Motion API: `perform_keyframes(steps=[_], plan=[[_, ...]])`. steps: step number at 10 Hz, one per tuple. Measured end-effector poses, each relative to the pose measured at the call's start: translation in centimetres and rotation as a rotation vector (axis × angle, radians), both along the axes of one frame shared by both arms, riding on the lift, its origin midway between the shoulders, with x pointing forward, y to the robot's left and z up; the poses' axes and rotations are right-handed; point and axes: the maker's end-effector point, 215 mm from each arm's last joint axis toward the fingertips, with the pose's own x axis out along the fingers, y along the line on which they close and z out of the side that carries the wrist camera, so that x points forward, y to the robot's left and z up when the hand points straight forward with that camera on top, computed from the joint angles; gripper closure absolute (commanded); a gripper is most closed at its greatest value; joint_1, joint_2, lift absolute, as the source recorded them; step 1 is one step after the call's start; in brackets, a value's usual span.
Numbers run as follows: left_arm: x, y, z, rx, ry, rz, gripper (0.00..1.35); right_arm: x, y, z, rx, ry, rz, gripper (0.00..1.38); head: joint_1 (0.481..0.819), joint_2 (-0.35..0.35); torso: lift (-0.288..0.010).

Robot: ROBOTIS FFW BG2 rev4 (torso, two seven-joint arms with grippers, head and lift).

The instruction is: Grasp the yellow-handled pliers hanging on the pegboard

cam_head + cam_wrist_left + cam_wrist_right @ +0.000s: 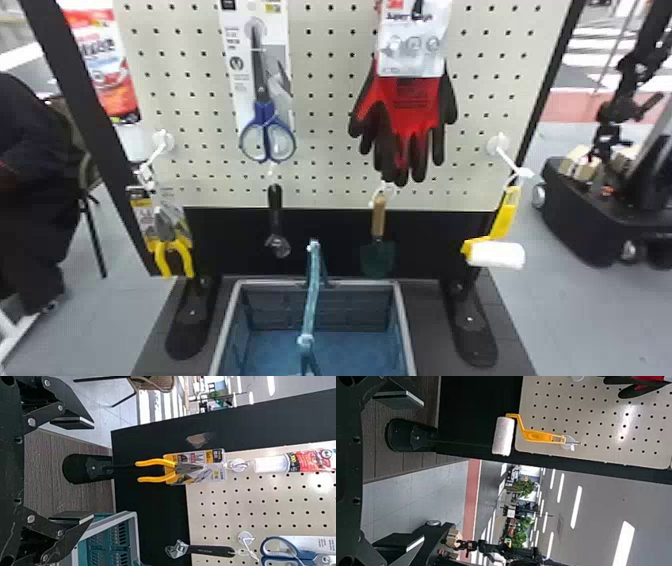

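Note:
The yellow-handled pliers (170, 245) hang in their card from a white hook at the pegboard's (325, 165) lower left corner, handles pointing down. In the left wrist view the pliers (166, 471) lie straight ahead of my left gripper (79, 469), which is open and well short of them, with nothing between its fingers (73, 532). My right gripper (411, 469) is open too, facing the pegboard's lower right corner with the paint roller (504, 435).
On the pegboard hang blue scissors (267, 135), red-and-black gloves (402, 120), a small wrench (276, 225), a trowel (377, 240) and a yellow paint roller (495, 245). A blue basket (315, 325) with an upright handle stands below. A dark cart (600, 205) is at the right.

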Motion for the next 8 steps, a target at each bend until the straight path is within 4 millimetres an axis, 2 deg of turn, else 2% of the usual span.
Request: perform_keyframes(steps=[4,8], plan=[[0.9,0.6,0.6,0.009,-0.013,-0.004,0.47,-0.1,0.0,-0.1,0.0,0.003,0.0,0.12,0.549,0.0,-0.1],[4.9,1.6,1.3,0.041,-0.029,-0.112,0.47,-0.2,0.0,-0.4,-0.001,0.011,0.0,0.12,0.549,0.0,-0.1]])
